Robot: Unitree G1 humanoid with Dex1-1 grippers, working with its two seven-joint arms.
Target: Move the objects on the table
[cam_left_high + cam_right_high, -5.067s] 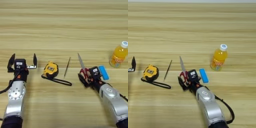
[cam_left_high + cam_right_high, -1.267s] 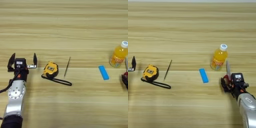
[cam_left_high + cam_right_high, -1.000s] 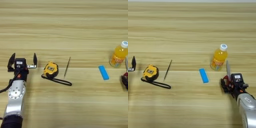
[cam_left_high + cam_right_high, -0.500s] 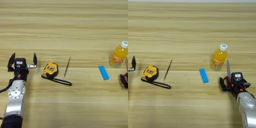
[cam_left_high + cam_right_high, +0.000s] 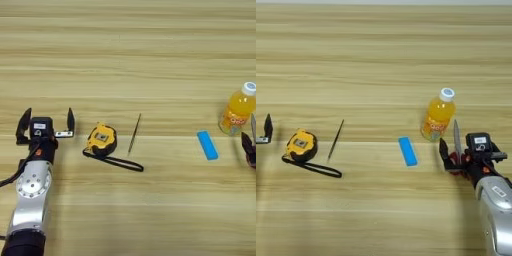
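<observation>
My right claw [image 5: 465,156] is open above the scissors [image 5: 457,141] blade-up just right of the bottle [image 5: 437,116] & blue bar [image 5: 407,151] on the table [image 5: 381,60]; left claw [image 5: 45,122] spread, idle far left.

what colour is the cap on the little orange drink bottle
White, on the small orange-drink bottle; clearest in the right eye view.

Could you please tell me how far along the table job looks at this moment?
Done: the scissors are moved to the right of the blue bar and set down. In hand: nothing; the scissors lie on the table below the open right hand, blades up, just right of the orange-drink bottle. Left: the blue bar and the bottle stand untouched; the left hand sits open at the table's left.
</observation>
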